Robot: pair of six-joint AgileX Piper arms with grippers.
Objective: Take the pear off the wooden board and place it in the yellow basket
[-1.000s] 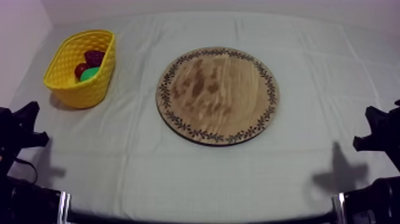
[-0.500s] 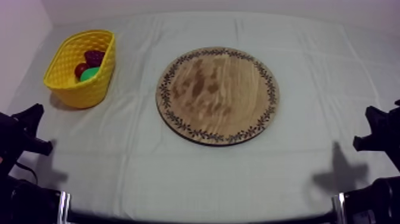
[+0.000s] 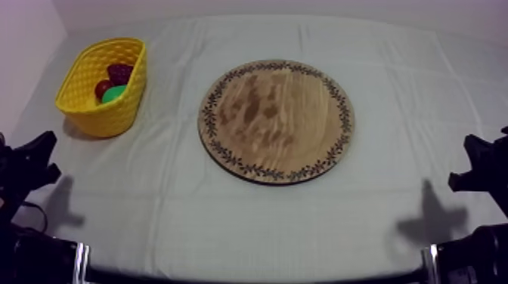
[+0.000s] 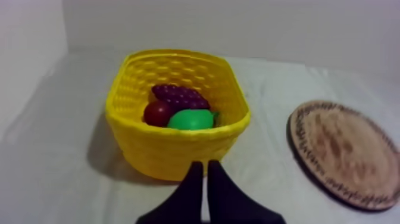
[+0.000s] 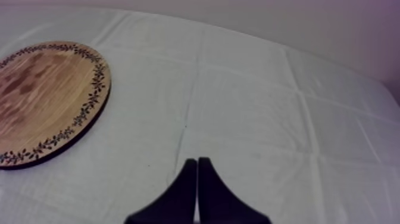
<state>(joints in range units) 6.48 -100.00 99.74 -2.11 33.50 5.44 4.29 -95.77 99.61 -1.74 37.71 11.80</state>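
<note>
Pear (image 4: pixel 190 119) is in the yellow basket (image 3: pixel 91 113), far left of the table, low against the near wall as the left wrist view has it. Beside it sits a small red fruit (image 4: pixel 158 113), touching or nearly so, and a bunch of grapes (image 4: pixel 178 95) lies behind both.

Surface: grey-white cloth (image 3: pixel 189 219) over the whole table, creased with fold lines. A pale plain wall (image 3: pixel 227 7) runs along the far edge and down the left side.

Round wooden board (image 3: pixel 276 121) with the patterned rim lies flat mid-table, well apart from the basket.

Left gripper (image 4: pixel 202 164): fingers together in a narrow wedge, nothing between them. It is off the basket, pointing at the near wall, and about halfway down the left table edge in the top view.

Right gripper (image 5: pixel 196 161): fingers also pressed together and gripping nothing. It hangs over bare cloth, with the board off to its side and well apart. In the top view it sits about halfway down the right edge.

Pear orientation: the long axis looks roughly level, running along the basket's near wall. It seems to lie on its side, but the rim hides part of it, so I can't tell which end is the stem.
</note>
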